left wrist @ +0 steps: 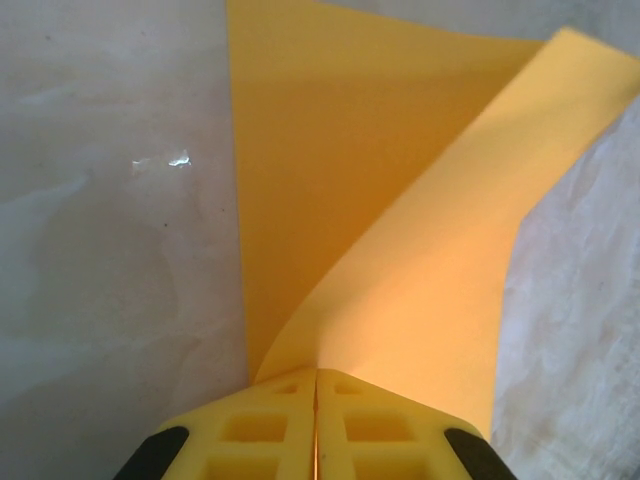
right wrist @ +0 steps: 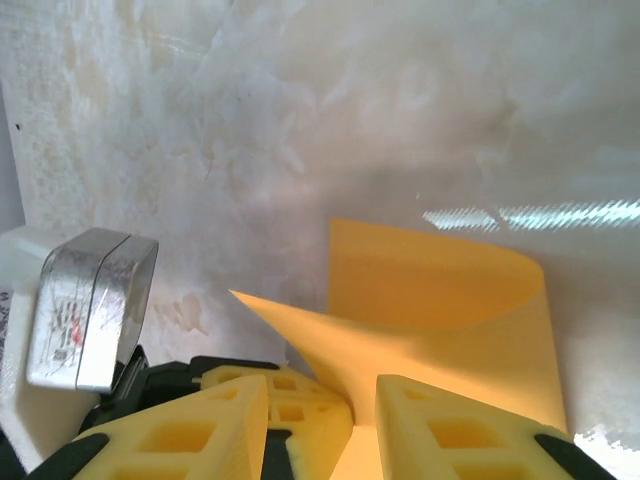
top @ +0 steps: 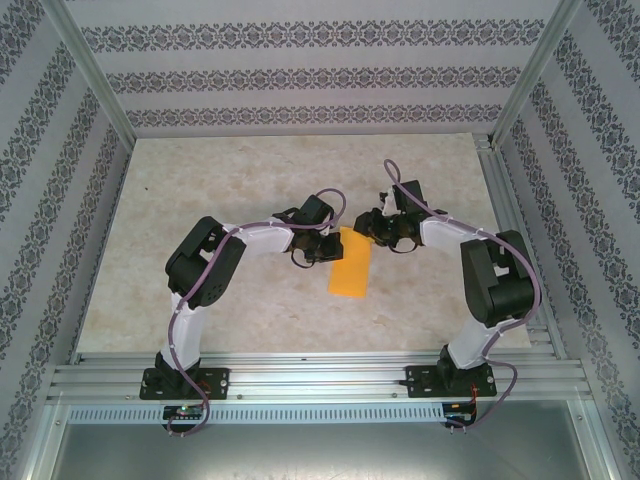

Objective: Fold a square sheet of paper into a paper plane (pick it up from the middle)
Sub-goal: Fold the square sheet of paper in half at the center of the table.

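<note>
In the overhead view the left pincer reaches in from the left over the pale, marbled tabletop. Just to the right of its tips lies the thin orange-yellow sheet of paper, folded into a narrow strip. The strip's far end is beside the tips and the rest runs back toward the arm bases.

From the left wrist, the left pincer has its yellow latticed fingers pressed together with no gap. They pinch the near edge of the sheet of paper right at the tips. Ahead of the tips, one layer lies flat on the tabletop. A second layer rises from the pinch point and curves up and away to the right, its far corner lifted off the surface.

Right of the strip in the overhead view, the right pincer faces the left one. The far end of the sheet sits between the two sets of tips.

From the right wrist, the right pincer has its yellow fingers spread, with a clear gap between them. The sheet of paper lies ahead of the tips and to their right. Its lower layer rests on the tabletop with the far edge curling upward. A raised flap has its pointed corner ahead of the left finger and slopes down into the gap between the fingers. Whether either pad touches that flap cannot be told. Left of the left finger stands a rounded silver metal box on a white housing.
</note>
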You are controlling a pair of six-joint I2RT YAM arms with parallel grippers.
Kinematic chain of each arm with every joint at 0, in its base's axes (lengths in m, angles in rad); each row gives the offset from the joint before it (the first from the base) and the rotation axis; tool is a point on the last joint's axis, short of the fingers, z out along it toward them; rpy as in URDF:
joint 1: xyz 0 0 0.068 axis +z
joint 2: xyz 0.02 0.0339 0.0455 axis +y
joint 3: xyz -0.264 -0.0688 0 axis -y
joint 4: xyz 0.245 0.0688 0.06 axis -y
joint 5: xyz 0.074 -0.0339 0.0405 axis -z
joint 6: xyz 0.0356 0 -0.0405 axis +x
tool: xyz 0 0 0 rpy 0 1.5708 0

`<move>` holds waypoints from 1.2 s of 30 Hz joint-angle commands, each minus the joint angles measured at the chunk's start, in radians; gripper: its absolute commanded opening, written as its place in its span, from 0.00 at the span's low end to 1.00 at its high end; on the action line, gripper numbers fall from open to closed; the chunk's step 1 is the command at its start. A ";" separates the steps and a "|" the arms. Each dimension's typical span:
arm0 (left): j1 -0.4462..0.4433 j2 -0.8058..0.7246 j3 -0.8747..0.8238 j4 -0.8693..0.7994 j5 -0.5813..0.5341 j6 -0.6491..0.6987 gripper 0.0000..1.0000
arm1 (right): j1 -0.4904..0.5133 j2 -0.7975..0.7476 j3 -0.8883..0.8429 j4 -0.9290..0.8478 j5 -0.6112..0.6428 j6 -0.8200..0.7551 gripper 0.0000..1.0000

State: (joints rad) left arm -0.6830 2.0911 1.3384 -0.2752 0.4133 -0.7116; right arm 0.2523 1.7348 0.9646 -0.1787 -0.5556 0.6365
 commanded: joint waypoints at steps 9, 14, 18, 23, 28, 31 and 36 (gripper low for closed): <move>-0.015 0.043 0.003 -0.058 -0.013 0.018 0.10 | -0.027 0.157 0.004 0.035 -0.004 -0.015 0.34; -0.015 0.040 0.002 -0.061 -0.013 0.016 0.10 | -0.032 0.100 0.017 0.011 -0.019 -0.018 0.34; -0.015 0.039 0.004 -0.061 -0.013 0.017 0.10 | -0.036 0.039 0.036 0.013 -0.042 -0.014 0.35; -0.016 0.039 0.005 -0.062 -0.013 0.017 0.10 | -0.044 0.075 0.082 -0.013 -0.037 -0.028 0.35; -0.015 0.039 0.004 -0.063 -0.014 0.017 0.10 | -0.046 0.141 0.114 -0.053 0.010 -0.045 0.34; -0.015 0.040 0.005 -0.064 -0.015 0.018 0.10 | -0.046 0.180 0.122 -0.066 0.038 -0.052 0.33; -0.015 0.040 0.004 -0.062 -0.014 0.017 0.10 | -0.046 0.229 0.127 -0.086 0.081 -0.062 0.33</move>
State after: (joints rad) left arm -0.6830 2.0930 1.3430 -0.2806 0.4137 -0.7116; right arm 0.2123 1.9285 1.0798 -0.2295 -0.5381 0.6029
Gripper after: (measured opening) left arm 0.100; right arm 0.333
